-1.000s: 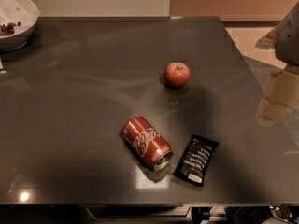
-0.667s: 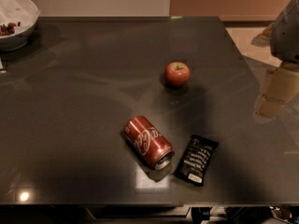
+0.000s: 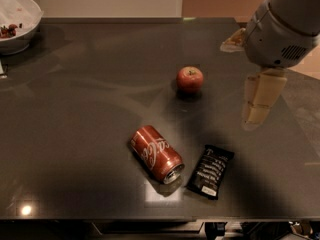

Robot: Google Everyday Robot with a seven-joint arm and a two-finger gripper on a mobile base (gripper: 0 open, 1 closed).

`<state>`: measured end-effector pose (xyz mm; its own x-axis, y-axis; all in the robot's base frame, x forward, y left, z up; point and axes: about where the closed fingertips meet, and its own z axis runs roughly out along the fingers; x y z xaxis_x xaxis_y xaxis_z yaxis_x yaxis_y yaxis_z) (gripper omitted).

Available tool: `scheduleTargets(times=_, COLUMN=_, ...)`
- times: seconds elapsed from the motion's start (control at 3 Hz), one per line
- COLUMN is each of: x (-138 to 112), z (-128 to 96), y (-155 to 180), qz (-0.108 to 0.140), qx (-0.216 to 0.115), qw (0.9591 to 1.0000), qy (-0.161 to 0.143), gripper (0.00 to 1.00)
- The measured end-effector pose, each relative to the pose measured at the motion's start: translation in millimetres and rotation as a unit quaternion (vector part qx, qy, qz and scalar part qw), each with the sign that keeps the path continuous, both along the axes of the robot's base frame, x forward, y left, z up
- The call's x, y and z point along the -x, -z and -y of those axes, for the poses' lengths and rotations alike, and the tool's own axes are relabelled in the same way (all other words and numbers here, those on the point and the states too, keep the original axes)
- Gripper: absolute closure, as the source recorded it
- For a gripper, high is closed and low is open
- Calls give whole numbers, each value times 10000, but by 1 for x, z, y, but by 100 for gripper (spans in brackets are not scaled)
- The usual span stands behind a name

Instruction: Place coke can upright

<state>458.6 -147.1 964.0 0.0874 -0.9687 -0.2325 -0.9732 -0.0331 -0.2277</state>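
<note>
The coke can [image 3: 156,153] lies on its side on the dark table [image 3: 85,114], near the front middle. It is red with white script, and its silver end points to the front right. My gripper [image 3: 254,115] hangs above the right part of the table. It is well to the right of the can and higher, apart from everything, and holds nothing.
A red apple [image 3: 190,79] stands behind the can, left of the gripper. A black snack wrapper [image 3: 210,171] lies just right of the can. A white bowl [image 3: 15,21] sits at the far left corner. The table's right edge is near the arm.
The arm has moved left and further into view, bringing the gripper in over the table's right side. The can, apple and wrapper have not moved.
</note>
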Motion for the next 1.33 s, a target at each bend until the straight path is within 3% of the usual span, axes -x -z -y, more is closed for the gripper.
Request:
scheduleTargets(times=0.33, x=0, z=-33, y=7, qz=23, qx=-292, qw=9942, qy=-1036, gripper=0)
scheduleTargets(times=0.67, x=3, z=-56, y=12, qz=94, qx=-497, qw=9791, qy=-1971, gripper=0)
scheduleTargets(times=1.0, x=14, z=-85, y=15, qz=185, qx=-628, qw=9517, qy=-3001, gripper=0)
scheduleTargets(times=1.33, x=27, z=-110, y=25, qz=367, qx=-435, qw=9091, qy=-4127, gripper=0)
